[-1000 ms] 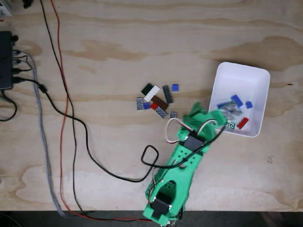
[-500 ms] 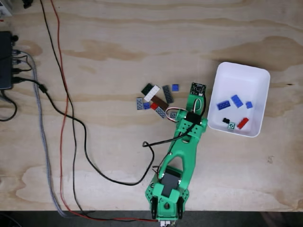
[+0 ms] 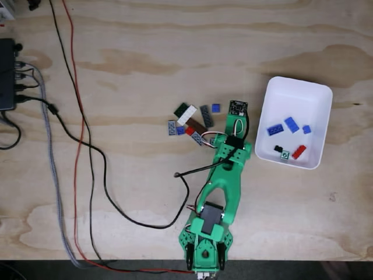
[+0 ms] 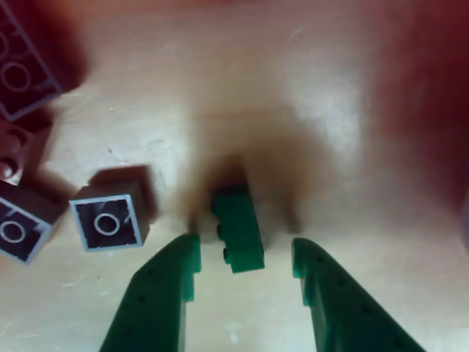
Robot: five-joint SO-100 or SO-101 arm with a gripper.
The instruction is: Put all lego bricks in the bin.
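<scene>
Near the tabletop's middle, your end effector [image 4: 245, 264] hangs spread around a small green brick [image 4: 238, 229]; closing off-centre could flick it away. Loose bricks [image 3: 192, 122] lie beside it; the bin [image 3: 269, 93] sits toward the right edge.

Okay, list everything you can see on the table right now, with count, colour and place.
Bin: one, white, right side of the fixed view.
Bricks in bin: about six; three blue, one red, two small dark.
Loose bricks: roughly nine in a cluster at centre; white, brown, grey, blue, red, dark green.
Green brick: one, between the open fingers in the other view.
Cables: black, red and braided grey, left side.
Black box: one, left edge.
Table: light plywood.
Arm: green, bottom centre; gripper open.
</scene>
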